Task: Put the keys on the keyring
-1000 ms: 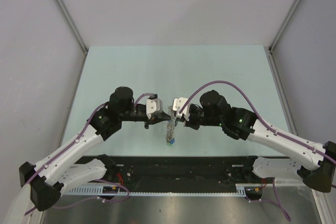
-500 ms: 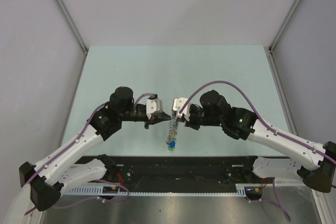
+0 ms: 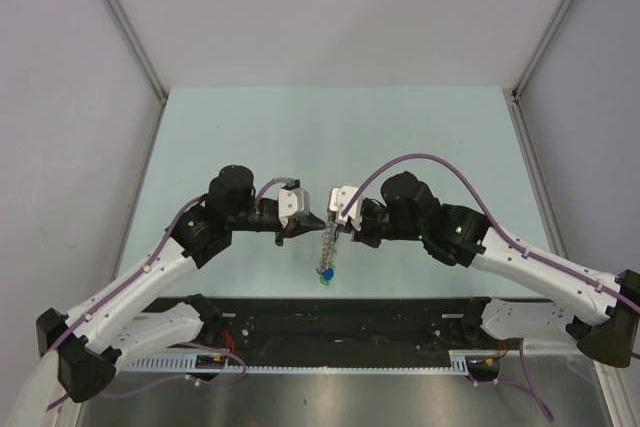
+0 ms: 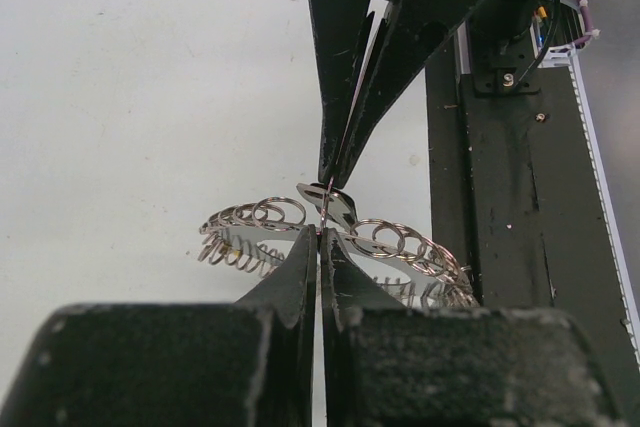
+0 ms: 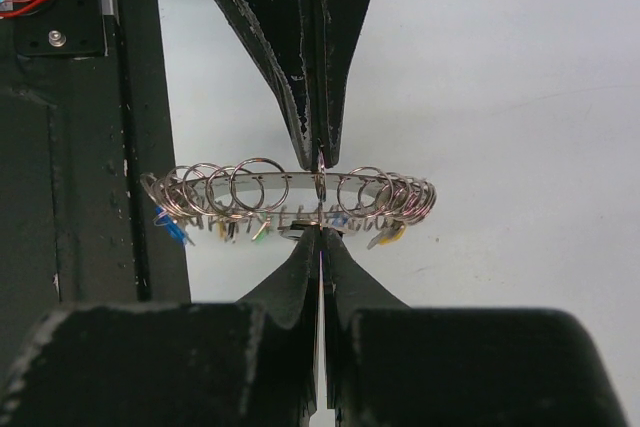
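In the top view the left claw (image 3: 308, 224) and the right claw (image 3: 336, 227) meet tip to tip, both closed on the keyring (image 3: 326, 247) between them. The left wrist view shows both tips pinching the keyring. In the right wrist view, the keys (image 5: 172, 230) hang under it.

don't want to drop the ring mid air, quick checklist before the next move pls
1. Left gripper shut on the keyring: ok.
2. Right gripper shut on it from the opposite side: ok.
3. Clearance between the two grippers' tips: cannot tell, they nearly meet.
4. Blue key and yellow key hanging from the keyring: ok.
5. Every key threaded on: cannot tell, the heads are partly hidden.
6. Keyring's low end off the table: cannot tell.
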`<state>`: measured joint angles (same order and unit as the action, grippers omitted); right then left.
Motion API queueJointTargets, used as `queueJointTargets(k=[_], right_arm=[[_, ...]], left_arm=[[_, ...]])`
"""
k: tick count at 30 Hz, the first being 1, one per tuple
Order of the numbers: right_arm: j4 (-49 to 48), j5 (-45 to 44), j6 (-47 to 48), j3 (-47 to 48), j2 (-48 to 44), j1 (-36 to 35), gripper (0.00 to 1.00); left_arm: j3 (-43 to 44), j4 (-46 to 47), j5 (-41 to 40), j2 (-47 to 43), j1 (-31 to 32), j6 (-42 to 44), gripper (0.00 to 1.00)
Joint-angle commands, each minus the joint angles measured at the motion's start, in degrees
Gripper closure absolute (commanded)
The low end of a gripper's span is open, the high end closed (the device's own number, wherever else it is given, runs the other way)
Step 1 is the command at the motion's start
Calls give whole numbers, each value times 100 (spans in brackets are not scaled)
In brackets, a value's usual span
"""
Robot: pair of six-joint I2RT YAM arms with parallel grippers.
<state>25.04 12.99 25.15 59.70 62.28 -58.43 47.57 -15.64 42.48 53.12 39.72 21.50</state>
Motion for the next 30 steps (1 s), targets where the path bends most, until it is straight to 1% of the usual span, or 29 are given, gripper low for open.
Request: queueJointTargets(k=[1, 12, 23, 30], right_arm=[[-148, 89, 8, 261, -129, -19, 100], [-219, 98, 25, 252, -102, -19, 100], [-376, 335, 25, 261, -129, -36, 100], [-500, 344, -36, 253, -164, -54, 100]], left_arm=[[77, 202, 349, -74, -17, 118, 100], [77, 175, 419, -13, -17, 127, 100], [182, 17, 612, 154, 9, 153, 100], [217, -44, 525, 181, 35, 162, 100]])
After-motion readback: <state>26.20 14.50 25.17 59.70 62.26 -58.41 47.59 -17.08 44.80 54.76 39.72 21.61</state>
